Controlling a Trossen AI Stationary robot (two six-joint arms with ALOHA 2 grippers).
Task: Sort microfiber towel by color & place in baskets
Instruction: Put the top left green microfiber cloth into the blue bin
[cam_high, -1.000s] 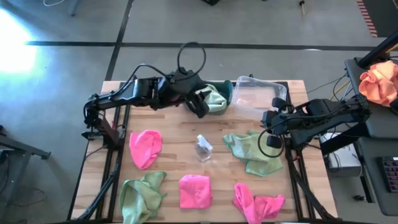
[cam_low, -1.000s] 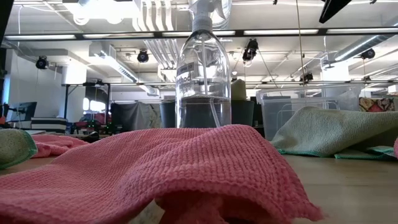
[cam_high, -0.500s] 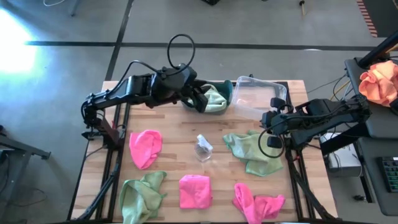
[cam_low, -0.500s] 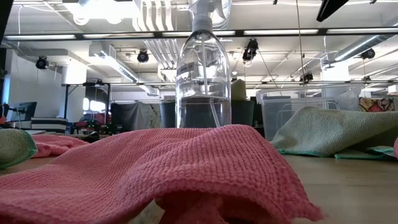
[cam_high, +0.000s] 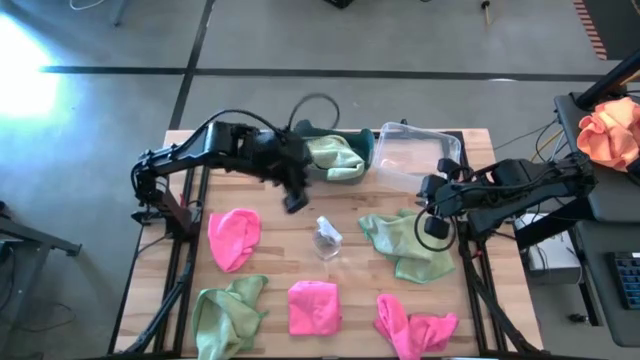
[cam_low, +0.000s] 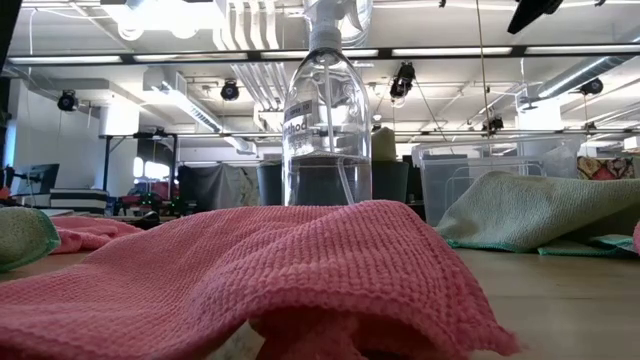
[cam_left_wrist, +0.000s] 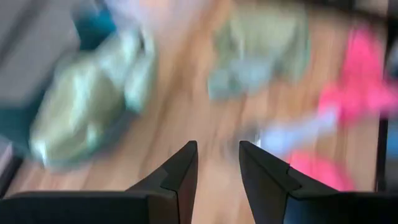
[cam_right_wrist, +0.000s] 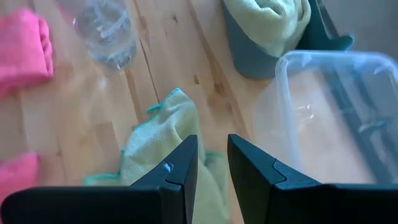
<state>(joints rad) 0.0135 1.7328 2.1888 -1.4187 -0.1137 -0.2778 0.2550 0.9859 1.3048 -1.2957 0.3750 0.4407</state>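
Observation:
The dark teal basket (cam_high: 352, 146) at the table's far side holds a sage green towel (cam_high: 334, 158), which bulges over its rim. My left gripper (cam_high: 296, 197) hovers open just in front of it, tipped down over bare wood, with nothing between its fingers (cam_left_wrist: 217, 165). The clear basket (cam_high: 416, 157) stands to the right of the teal one. My right gripper (cam_high: 435, 226) hangs open over another green towel (cam_high: 405, 243) lying crumpled on the table, without touching it (cam_right_wrist: 211, 163). Pink towels (cam_high: 233, 237) (cam_high: 313, 307) (cam_high: 415, 325) and a third green towel (cam_high: 228, 312) lie nearer the front.
A clear spray bottle (cam_high: 325, 237) stands upright mid-table between the towels; in the low view the bottle (cam_low: 327, 110) rises behind a pink towel (cam_low: 250, 270). An orange cloth bundle (cam_high: 608, 130) sits off the table to the right. Bare wood shows around the bottle.
My left gripper has drawn back from the teal basket toward the table's near edge and a little left, tipping from nearly level to steeply downward. The green towel stays in the basket.

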